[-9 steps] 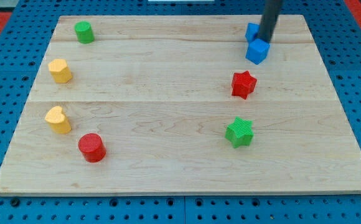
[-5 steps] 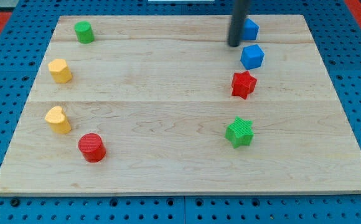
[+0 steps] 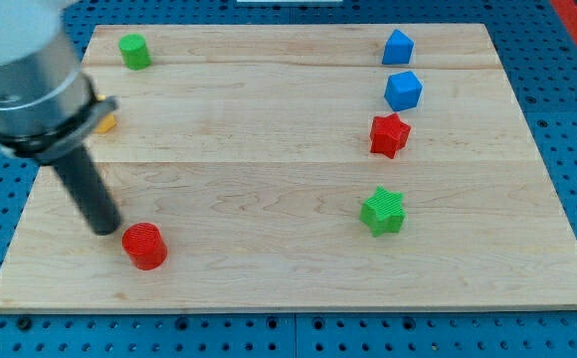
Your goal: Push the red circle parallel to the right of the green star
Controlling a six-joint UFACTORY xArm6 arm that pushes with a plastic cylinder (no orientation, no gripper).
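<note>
The red circle [image 3: 145,246] lies near the board's lower left. The green star [image 3: 383,211] lies far to its right, right of the board's centre. My tip [image 3: 105,230] stands on the board just left of and slightly above the red circle, close to it or touching its upper-left edge. The rod and the arm's grey body [image 3: 25,80] rise toward the view's top left and cover the lower yellow block fully.
A red star [image 3: 389,134] sits above the green star, with two blue blocks [image 3: 403,90] [image 3: 398,47] above it. A green cylinder [image 3: 133,50] is at the top left. A sliver of a yellow block [image 3: 106,122] shows beside the arm.
My tip swept from the top right, beside the blue blocks, across the board to the lower left beside the red circle. The red circle has shifted slightly down.
</note>
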